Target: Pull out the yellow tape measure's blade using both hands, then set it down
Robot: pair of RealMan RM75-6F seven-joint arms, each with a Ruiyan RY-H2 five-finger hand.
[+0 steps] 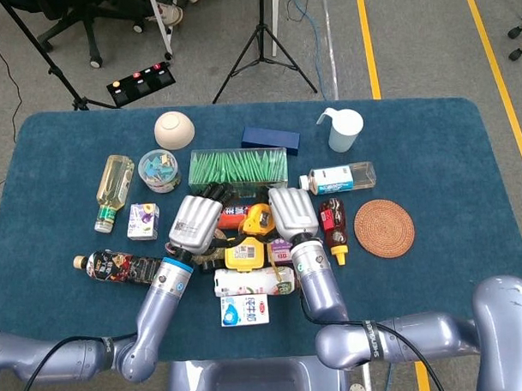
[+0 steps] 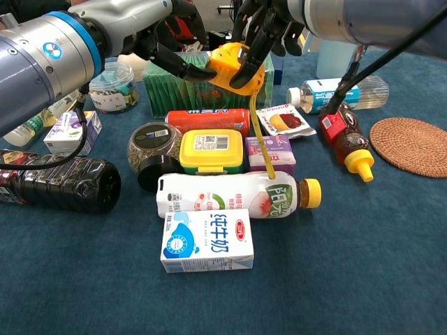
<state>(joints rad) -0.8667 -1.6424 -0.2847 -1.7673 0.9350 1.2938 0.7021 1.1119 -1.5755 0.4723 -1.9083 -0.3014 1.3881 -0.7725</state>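
The yellow tape measure hung at upper centre, blade dangling, grasped by the right hand; the left hand touched its side. One milk carton sat below; bare worktop opened lower right.

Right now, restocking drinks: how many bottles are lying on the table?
5, all lying down: oil bottle far left, dark drink bottle front left, peach drink bottle centre front, clear bottle back right, brown sauce bottle beside the coaster. Others may hide under the hands.
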